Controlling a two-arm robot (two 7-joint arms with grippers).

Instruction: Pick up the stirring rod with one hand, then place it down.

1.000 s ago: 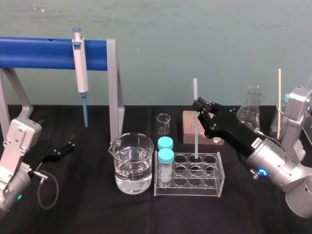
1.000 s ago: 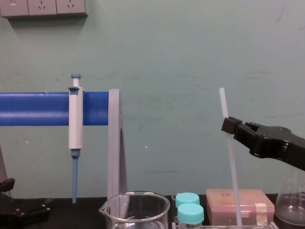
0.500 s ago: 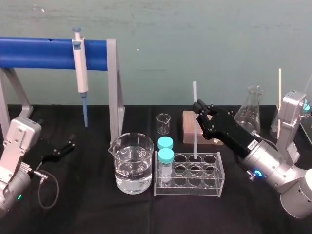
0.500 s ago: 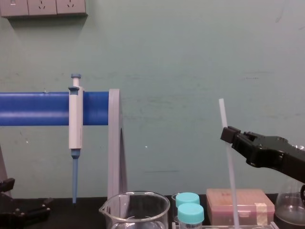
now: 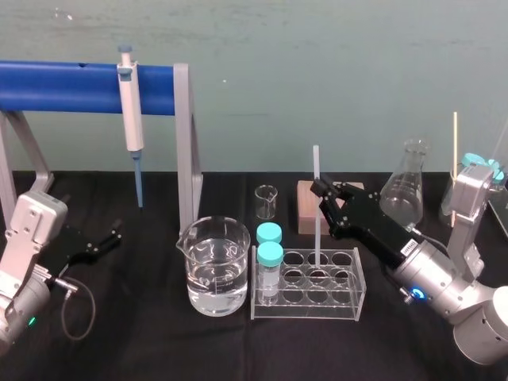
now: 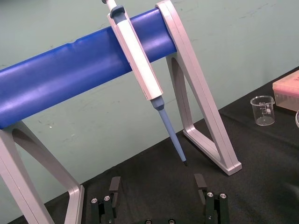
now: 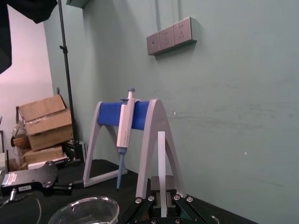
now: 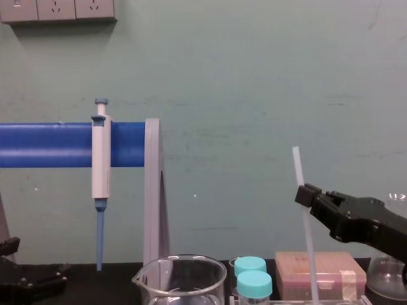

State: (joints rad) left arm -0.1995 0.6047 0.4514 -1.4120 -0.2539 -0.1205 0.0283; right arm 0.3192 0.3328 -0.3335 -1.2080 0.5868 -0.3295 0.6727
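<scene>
Right now your R gripper (image 5: 320, 189) is pinching the stirring rod (image 5: 317, 230) upright, fingers closing on its upper part, w/ the lower end being lowered into the rack (image 5: 308, 308), back row, middle well. Your L gripper (image 5: 111, 236) is lying parked on the table (image 5: 143, 341) at left, fingers spreading wide.

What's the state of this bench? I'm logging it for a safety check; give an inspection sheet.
Surface: black table.
Job's things: stirring rod upright, lower end at the tube rack.
Clutter: water beaker, capped vials, small beaker, flask, pipette on blue stand.
Grippers: right gripper shut on the rod; left gripper parked left, fingers open.
Cables: one loop, front left.
Surroundings: green wall, sockets.
</scene>
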